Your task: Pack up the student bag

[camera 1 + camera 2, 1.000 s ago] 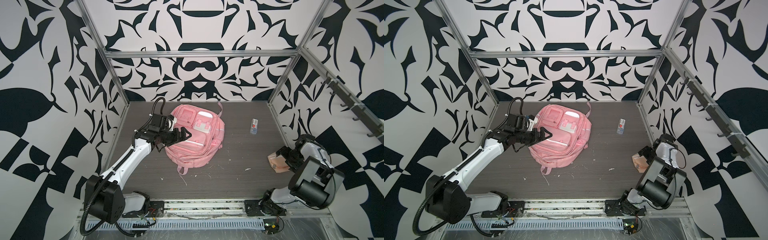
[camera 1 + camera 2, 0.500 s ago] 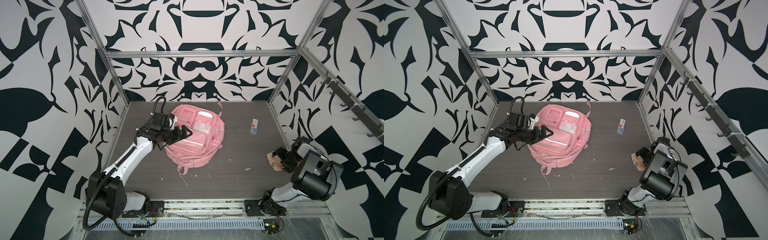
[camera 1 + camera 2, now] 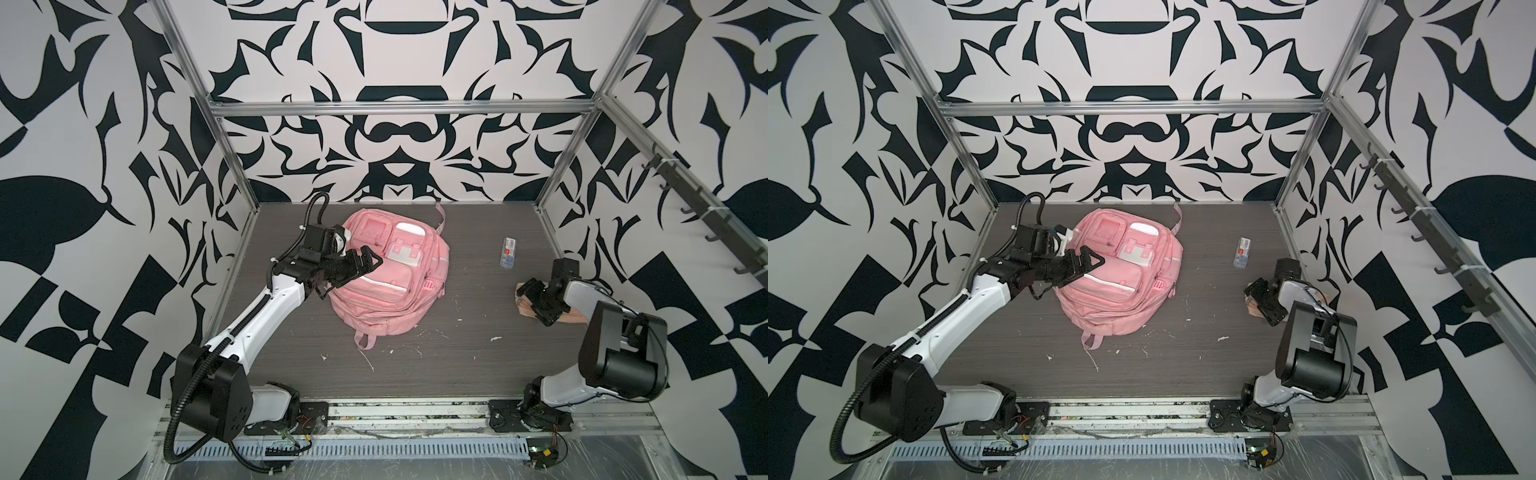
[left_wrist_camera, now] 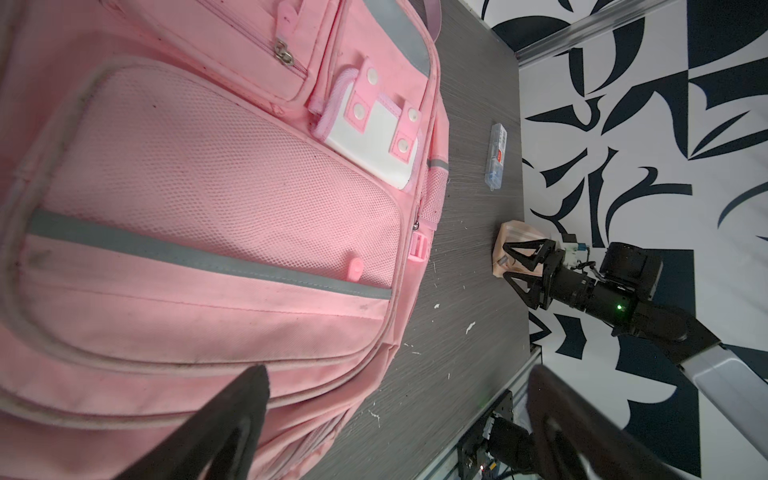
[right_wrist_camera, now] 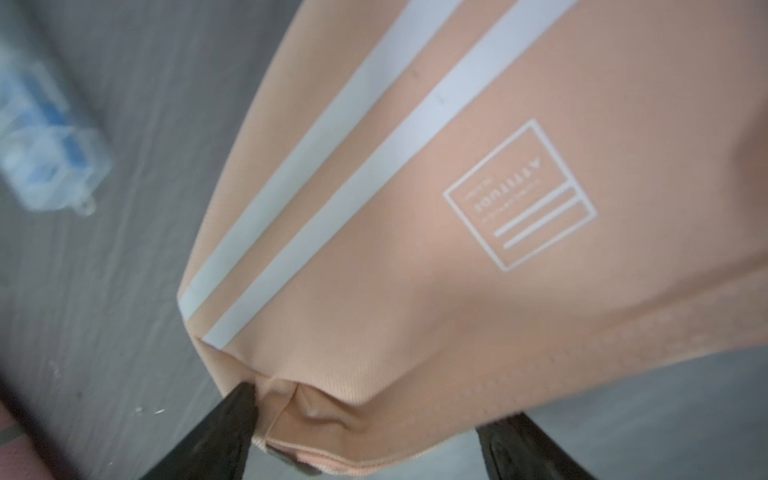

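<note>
The student bag [image 3: 390,291] [image 3: 1117,291] is a pink backpack lying flat, pockets up, at the middle left of the table, and it fills about the left half of the left wrist view [image 4: 208,187]. My left gripper [image 3: 368,261] [image 3: 1094,262] [image 4: 397,374] hovers open over the bag's left edge and holds nothing. A small peach pouch [image 3: 523,308] [image 3: 1250,305] [image 5: 457,208] with white stripes lies by the right wall. My right gripper [image 3: 530,303] [image 3: 1258,303] [image 5: 372,411] straddles the pouch's end with wide jaws. One finger touches the fabric; the pouch rests on the table.
A clear plastic box [image 3: 508,252] [image 3: 1243,252] [image 4: 496,156] with blue contents and a red label lies behind the pouch. White scraps [image 3: 494,338] dot the dark table. A hook rail [image 3: 706,216] runs along the right wall. Patterned walls close in three sides.
My right arm has swung its gripper leftwards onto the pouch's end, and its jaws have narrowed a little. The left gripper has barely shifted over the bag.
</note>
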You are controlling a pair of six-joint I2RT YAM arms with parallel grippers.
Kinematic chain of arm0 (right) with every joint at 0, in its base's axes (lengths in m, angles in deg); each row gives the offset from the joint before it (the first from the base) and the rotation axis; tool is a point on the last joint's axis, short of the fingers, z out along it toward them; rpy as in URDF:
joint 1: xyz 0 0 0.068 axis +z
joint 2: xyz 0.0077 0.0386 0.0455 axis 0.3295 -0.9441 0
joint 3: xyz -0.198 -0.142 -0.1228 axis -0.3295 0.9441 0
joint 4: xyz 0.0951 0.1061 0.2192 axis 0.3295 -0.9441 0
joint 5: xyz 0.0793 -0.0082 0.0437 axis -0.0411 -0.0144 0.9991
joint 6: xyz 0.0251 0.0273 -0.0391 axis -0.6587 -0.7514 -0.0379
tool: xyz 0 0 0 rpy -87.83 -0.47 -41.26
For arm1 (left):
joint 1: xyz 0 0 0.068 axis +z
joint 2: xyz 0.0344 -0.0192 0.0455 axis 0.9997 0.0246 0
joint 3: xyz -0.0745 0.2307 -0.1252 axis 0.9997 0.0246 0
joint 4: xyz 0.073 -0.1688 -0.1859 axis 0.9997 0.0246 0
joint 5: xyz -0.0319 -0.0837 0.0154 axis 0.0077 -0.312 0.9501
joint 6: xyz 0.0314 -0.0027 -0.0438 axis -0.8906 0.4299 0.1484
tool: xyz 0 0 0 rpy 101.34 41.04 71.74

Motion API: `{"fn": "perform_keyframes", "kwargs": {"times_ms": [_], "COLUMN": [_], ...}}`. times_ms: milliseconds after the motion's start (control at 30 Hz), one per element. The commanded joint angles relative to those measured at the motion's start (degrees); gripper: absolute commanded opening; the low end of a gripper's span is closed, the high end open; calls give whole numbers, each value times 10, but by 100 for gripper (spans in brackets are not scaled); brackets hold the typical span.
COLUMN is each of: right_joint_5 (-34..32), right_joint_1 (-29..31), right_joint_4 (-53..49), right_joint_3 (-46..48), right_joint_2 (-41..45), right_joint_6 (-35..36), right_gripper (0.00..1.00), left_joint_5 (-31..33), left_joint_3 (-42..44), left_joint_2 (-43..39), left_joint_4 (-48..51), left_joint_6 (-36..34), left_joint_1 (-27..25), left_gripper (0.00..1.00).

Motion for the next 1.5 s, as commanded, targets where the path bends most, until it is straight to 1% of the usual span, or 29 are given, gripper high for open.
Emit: {"fn": "perform_keyframes", "kwargs": {"times_ms": [0,133,233,367,500,533,567,600,633,667,733,800,900,967,1033,1100,1133,1200,1233,1300,1333,1400,1467], "right_joint_5": [55,55,56,52,46,43,40,42,44,48,80,123,190,215,235,260,261,255,254,251,255,253,238], "right_joint_1": [60,118,153,166,175,178,182,187,196,204,232,259,292,301,304,309,313,316,316,315,315,315,315], "right_joint_4": [-13,-19,-42,-76,-142,-154,-169,-175,-174,-167,-114,-68,-4,11,-4,-13,-18,-33,-47,-117,-163,-238,-258], "right_joint_3": [28,4,-19,-36,-84,-93,-104,-112,-118,-121,-114,-110,-93,-94,-125,-163,-184,-218,-239,-298,-335,-398,-426], "right_joint_2": [-42,-53,-41,22,75,83,92,98,103,108,123,130,134,115,70,28,6,-28,-49,-97,-123,-173,-201], "right_joint_6": [-55,-61,-62,-62,-23,-12,1,17,34,52,111,181,276,323,365,391,405,437,460,528,565,632,660], "right_gripper": [85,85,85,84,84,84,86,92,94,93,90,87,87,87,84,82,82,79,76,71,71,71,72], "left_joint_5": [19,27,28,31,34,23,-5,-27,-43,-52,-52,-54,-57,-74,-81,-91,-96,-110,-120,-148,-164,-175,-176], "left_joint_3": [14,20,25,20,-2,-8,-19,-37,-54,-71,-104,-111,-113,-118,-127,-124,-118,-102,-93,-83,-79,-80,-84], "left_joint_2": [-16,-22,-23,-16,0,8,22,41,62,81,118,135,149,168,186,195,197,194,193,192,195,200,203], "left_joint_4": [-6,-5,-5,11,46,49,57,76,95,117,166,177,174,178,193,194,187,168,158,142,137,145,161], "left_joint_6": [7,10,11,9,-17,-25,-34,-42,-52,-63,-83,-85,-79,-79,-86,-85,-82,-73,-67,-56,-54,-58,-68], "left_joint_1": [-1,-1,-1,-1,2,6,13,17,19,20,20,20,21,26,29,34,37,43,46,51,52,52,52], "left_gripper": [99,99,99,99,99,99,99,99,99,98,94,91,89,88,86,86,82,81,79,77,77,77,77]}}
